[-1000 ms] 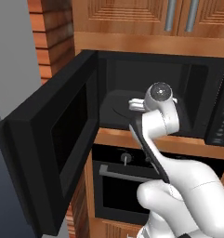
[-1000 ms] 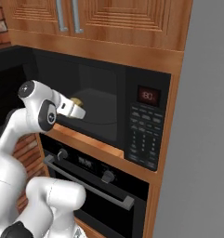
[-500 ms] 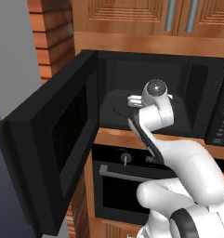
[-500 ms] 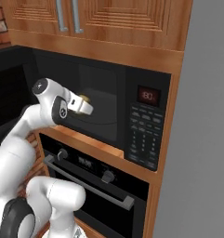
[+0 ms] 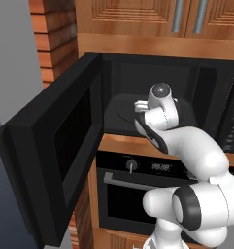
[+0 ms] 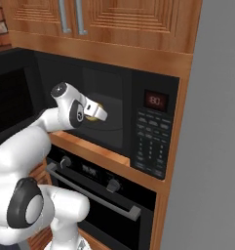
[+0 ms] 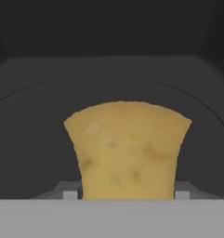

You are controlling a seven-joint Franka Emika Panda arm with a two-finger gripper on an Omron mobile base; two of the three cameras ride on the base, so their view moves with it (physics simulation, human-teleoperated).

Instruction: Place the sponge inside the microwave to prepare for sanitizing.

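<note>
1. On the left, the microwave door (image 5: 55, 146) hangs wide open. It swings out to the left side, so the way in is free.
2. Next comes the microwave (image 5: 138, 92), a dark box under the wooden cabinets (image 5: 152, 19). The round turntable (image 5: 125, 111) lies flat on its floor.
3. The white arm reaches in from the front. The gripper (image 6: 100, 113) points into the dark box, past the front edge.
4. The sponge (image 7: 127, 148) is a pale yellow block. It sits right at the end of the gripper, between the two fingers (image 7: 70, 191), and sticks straight out ahead of them. In the right base view the sponge (image 6: 92, 113) peeks out as a small yellow bit by the white hand.
5. The fingers are squeezed on the sponge, one on each side. They are only as far apart as the sponge is wide.
6. In the hand view, the turntable (image 7: 34, 135) lies just below and ahead of the sponge. I think the sponge is over the plate, not yet resting on it, but it is hard to be sure.
7. On the right is the keypad (image 6: 150, 146) with the small red display (image 6: 155, 101). Below is the oven (image 6: 97, 195).
8. I think the next job is to go down a little and let go.
</note>
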